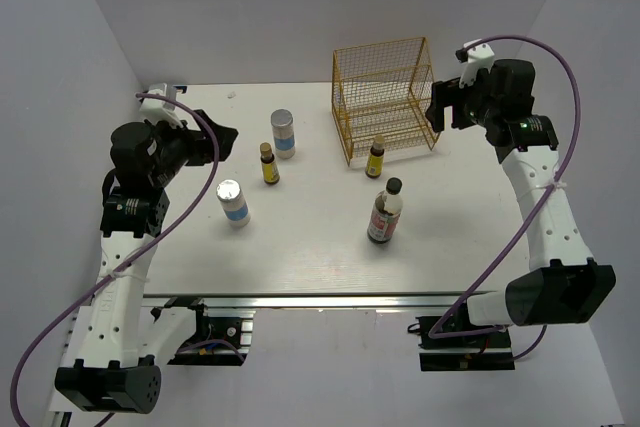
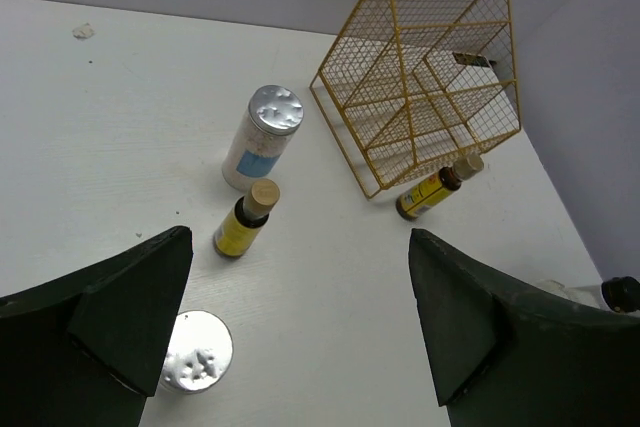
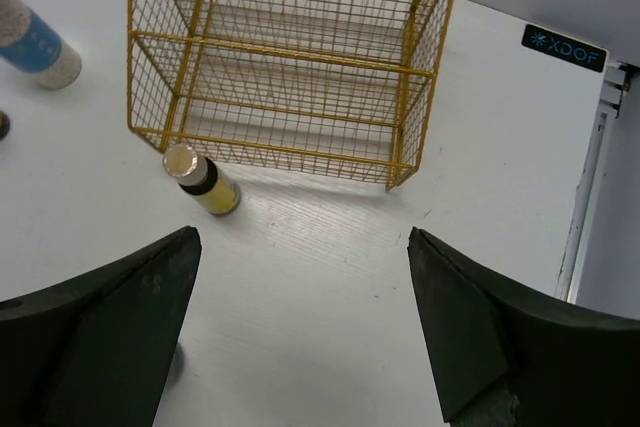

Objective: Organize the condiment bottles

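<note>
Five condiment bottles stand on the white table. One white jar with a blue label stands at the back; the other stands nearer the front left. One yellow bottle stands between them. The second yellow bottle stands just in front of the gold wire rack. The taller dark bottle stands mid-right. My left gripper is open and empty, above the table left of the jars. My right gripper is open and empty beside the rack's right side. The left wrist view shows a jar, a yellow bottle and the nearer jar's lid.
The rack is empty in the right wrist view, with the yellow bottle at its front left corner. The table's right edge runs close to the right gripper. Grey walls enclose the table on the left, back and right.
</note>
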Robot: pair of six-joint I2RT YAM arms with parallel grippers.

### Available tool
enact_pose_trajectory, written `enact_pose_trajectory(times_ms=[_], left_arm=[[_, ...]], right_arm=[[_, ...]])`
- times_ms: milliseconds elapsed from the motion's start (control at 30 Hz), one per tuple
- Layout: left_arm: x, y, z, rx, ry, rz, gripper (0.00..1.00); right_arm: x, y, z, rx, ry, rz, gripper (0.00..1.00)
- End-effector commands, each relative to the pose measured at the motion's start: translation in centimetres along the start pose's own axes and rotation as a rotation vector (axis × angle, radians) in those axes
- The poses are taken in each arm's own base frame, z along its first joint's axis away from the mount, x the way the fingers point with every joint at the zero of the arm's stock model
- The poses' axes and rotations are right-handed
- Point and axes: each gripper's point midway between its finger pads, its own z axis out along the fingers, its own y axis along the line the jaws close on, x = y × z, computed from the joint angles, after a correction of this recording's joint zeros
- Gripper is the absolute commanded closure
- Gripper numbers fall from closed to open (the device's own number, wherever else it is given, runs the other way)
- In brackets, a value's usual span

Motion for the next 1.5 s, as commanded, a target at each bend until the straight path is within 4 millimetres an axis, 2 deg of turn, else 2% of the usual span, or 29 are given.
enact_pose_trajectory(times_ms=[0, 67, 100, 133, 200, 233, 300, 400, 433, 467, 500, 533, 567, 600, 633, 667, 700, 733, 767, 833, 1067, 1233, 1367, 1467], left_arm=[[-0.7, -1.7, -0.8, 0.067, 0.006, 0.007, 0.02], [-0.3, -2.0, -1.2, 0.079, 0.023, 0.001, 0.02], [-0.1, -2.0, -1.3, 0.083, 0.03, -0.001, 0.02], [0.4, -2.0, -1.3, 0.084, 0.042, -0.007, 0.02], [0.7, -2.2, -1.7, 0.091, 0.048, -0.011, 0.03], [1.1, -2.1, -1.8, 0.089, 0.061, -0.016, 0.06], [1.3, -2.3, -2.0, 0.1, 0.07, -0.015, 0.1], [1.8, -2.6, -2.4, 0.119, 0.086, -0.015, 0.28], [2.0, -2.7, -2.4, 0.125, 0.088, -0.016, 0.35], [2.4, -2.8, -2.5, 0.134, 0.098, -0.023, 0.47], [2.6, -2.9, -2.5, 0.141, 0.102, -0.027, 0.53], [2.7, -3.0, -2.6, 0.148, 0.099, -0.034, 0.58], [3.1, -3.0, -2.5, 0.153, 0.108, -0.04, 0.58], [3.2, -3.3, -2.6, 0.17, 0.113, -0.043, 0.57], [3.4, -3.3, -2.5, 0.178, 0.119, -0.046, 0.53], [3.5, -3.5, -2.4, 0.189, 0.126, -0.046, 0.37], [3.6, -3.6, -2.4, 0.198, 0.132, -0.048, 0.29], [3.7, -3.6, -2.3, 0.201, 0.137, -0.048, 0.23], [3.7, -3.6, -2.3, 0.202, 0.139, -0.048, 0.17], [3.9, -3.6, -2.4, 0.206, 0.142, -0.05, 0.15], [4.2, -3.5, -2.2, 0.207, 0.144, -0.051, 0.13], [4.6, -3.4, -2.1, 0.211, 0.151, -0.055, 0.13], [4.8, -3.3, -2.0, 0.209, 0.156, -0.056, 0.13], [4.9, -3.3, -2.0, 0.208, 0.16, -0.056, 0.13]], right_arm=[[-1.6, 1.8, -1.6, -0.097, -0.05, -0.069, 0.11], [-1.7, 4.0, -2.9, -0.225, -0.095, -0.214, 0.11], [-0.3, 6.0, -3.1, -0.345, -0.098, -0.26, 0.11], [0.2, 6.8, -3.5, -0.404, -0.129, -0.389, 0.11], [0.8, 8.8, -5.1, -0.498, -0.186, -0.472, 0.11], [1.9, 9.4, -5.0, -0.525, -0.182, -0.473, 0.11], [1.6, 10.5, -6.3, -0.564, -0.235, -0.496, 0.11], [1.6, 11.4, -7.1, -0.587, -0.245, -0.393, 0.12], [1.2, 11.6, -7.1, -0.586, -0.244, -0.387, 0.17], [0.9, 11.5, -7.1, -0.574, -0.228, -0.338, 0.34], [0.8, 11.1, -6.9, -0.547, -0.209, -0.317, 0.47], [0.1, 10.9, -6.9, -0.538, -0.206, -0.313, 0.69], [0.2, 10.9, -7.0, -0.541, -0.193, -0.304, 0.72], [0.8, 11.1, -7.2, -0.555, -0.162, -0.287, 0.7], [1.0, 11.3, -7.5, -0.567, -0.16, -0.294, 0.63], [1.7, 11.6, -7.8, -0.589, -0.147, -0.297, 0.4], [2.5, 12.3, -8.2, -0.634, -0.147, -0.325, 0.27], [2.8, 12.7, -9.0, -0.654, -0.163, -0.35, 0.16], [4.0, 13.0, -9.0, -0.676, -0.149, -0.355, 0.13], [4.7, 13.6, -9.8, -0.705, -0.182, -0.413, 0.11], [8.0, 14.6, -10.2, -0.798, -0.166, -0.501, 0.1], [10.4, 14.9, -8.9, -0.825, -0.146, -0.498, 0.11], [10.7, 14.3, -7.3, -0.793, -0.142, -0.509, 0.11], [11.2, 14.8, -6.5, -0.825, -0.126, -0.495, 0.11]])
